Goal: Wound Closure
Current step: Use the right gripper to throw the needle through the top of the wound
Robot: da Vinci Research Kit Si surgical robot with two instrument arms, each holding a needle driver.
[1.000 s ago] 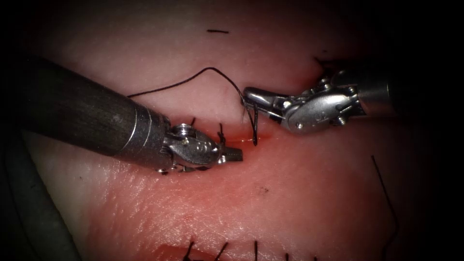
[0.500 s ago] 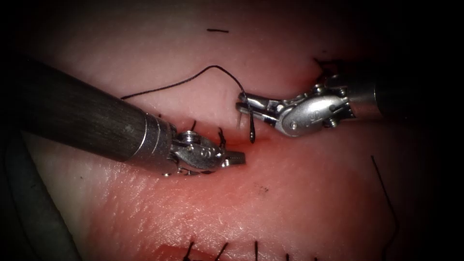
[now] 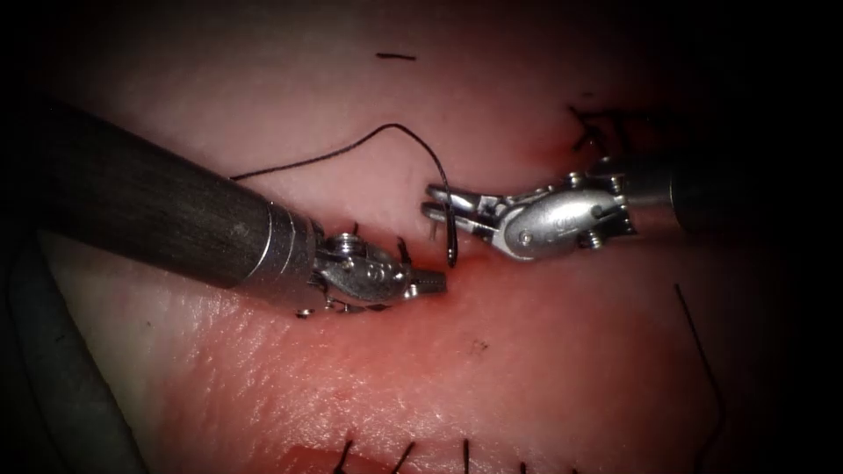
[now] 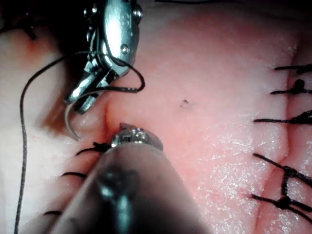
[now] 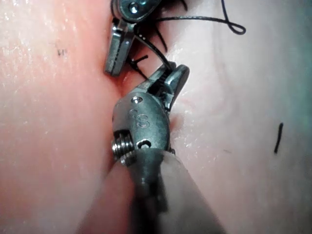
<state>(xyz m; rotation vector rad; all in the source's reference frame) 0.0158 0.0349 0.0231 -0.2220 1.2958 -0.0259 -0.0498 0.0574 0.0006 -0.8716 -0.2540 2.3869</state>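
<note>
Tissue (image 3: 544, 369): pork belly slab, pale above and wet with red fluid (image 3: 492, 290) along the cut (image 3: 465, 256), which runs across the endoscope view between the two tools. Judged state: closure partly done. Stitches (image 3: 399, 250) with short upright tails already cross the cut behind the left tool's tip; the stretch of cut from the needle onward to the right appears open, so more passes look to be left. A separate row of finished stitches (image 3: 464, 452) sits along the near edge of the endoscope view.

Left tool: shaft (image 3: 149, 206) enters from the left; its pincer (image 3: 428, 283) lies low at the cut, jaws closed or nearly so, with nothing seen between them.

Right tool: its pincer (image 3: 448, 204) is clamped on the needle, gripping near the thread end of the curve, as the left wrist view shows (image 4: 85, 97).

Needle (image 3: 451, 235): curved, hanging from the right pincer with its point down over the cut, just right of the last stitch. The point looks free of the tissue, though contact at the surface cannot be ruled out.

Thread (image 3: 351, 145): dark, arching from the needle's top up and left across the far side of the tissue, slack.

Cut thread ends: one short piece (image 3: 395, 57) on the far tissue, one long strand (image 3: 698, 338) at the right.
</note>
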